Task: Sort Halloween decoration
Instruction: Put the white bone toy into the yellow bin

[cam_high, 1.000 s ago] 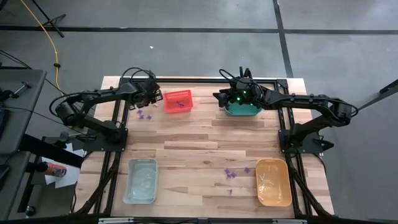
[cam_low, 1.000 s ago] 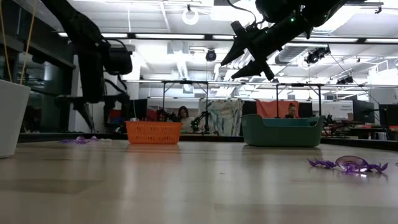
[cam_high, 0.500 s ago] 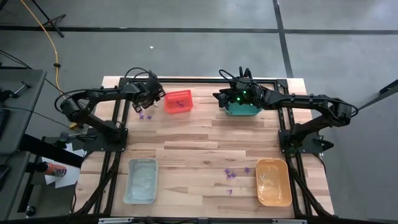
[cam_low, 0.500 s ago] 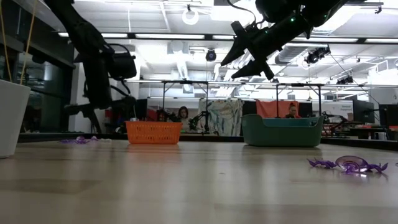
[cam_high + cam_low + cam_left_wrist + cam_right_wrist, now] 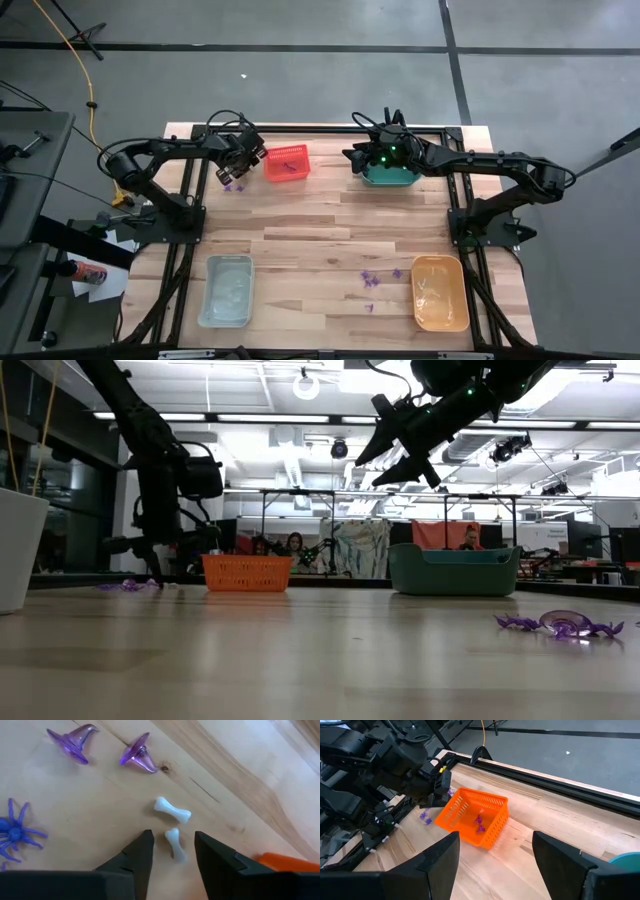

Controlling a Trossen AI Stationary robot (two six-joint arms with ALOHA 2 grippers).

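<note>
wooden bench (image 5: 330,235), far left corner: left pincer (image 5: 172,852) is down and parted, unclenched, straddling a small white bone (image 5: 173,843). the bone's long axis runs roughly along the fingers. right pincer (image 5: 352,156) waits spread over the green bin (image 5: 392,179).

Two dark jointed arms, black cables looped (right wrist lit green).
</note>
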